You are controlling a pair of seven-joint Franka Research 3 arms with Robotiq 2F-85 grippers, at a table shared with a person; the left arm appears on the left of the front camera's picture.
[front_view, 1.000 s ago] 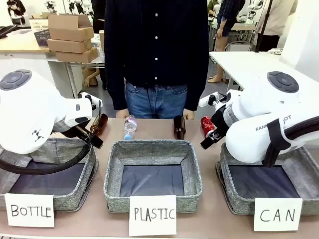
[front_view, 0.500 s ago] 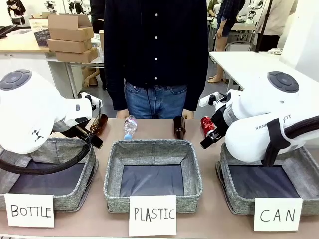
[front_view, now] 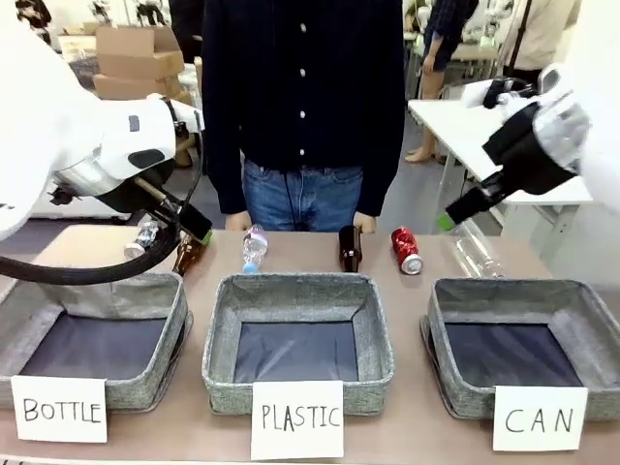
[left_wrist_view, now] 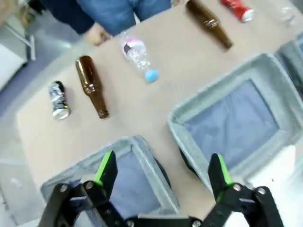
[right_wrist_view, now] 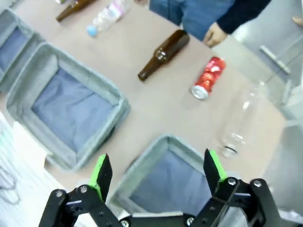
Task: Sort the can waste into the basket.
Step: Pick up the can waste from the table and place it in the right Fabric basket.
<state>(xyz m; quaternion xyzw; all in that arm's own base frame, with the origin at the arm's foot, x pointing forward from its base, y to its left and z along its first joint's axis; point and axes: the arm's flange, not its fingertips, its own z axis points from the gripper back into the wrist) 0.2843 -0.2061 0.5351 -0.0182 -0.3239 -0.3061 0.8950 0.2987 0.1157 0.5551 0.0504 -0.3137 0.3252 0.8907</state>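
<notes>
We log three grey baskets along the lower front view, the BOTTLE basket (front_view: 136,392) at left, the PLASTIC basket (front_view: 295,281) in the centre and the CAN basket (front_view: 509,287) at right, each showing just its dark lining. The red can (front_view: 406,251) lies on its side above the CAN basket's left corner, its long axis running near-to-far with a slight lean and its silver end toward the camera. The dark can (front_view: 145,235) lies on its side at mid-left above the BOTTLE basket, near a brown bottle (front_view: 186,254), while the left gripper (left_wrist_view: 162,165) and right gripper (right_wrist_view: 156,165) hang with jaws spread wide, holding nothing.
</notes>
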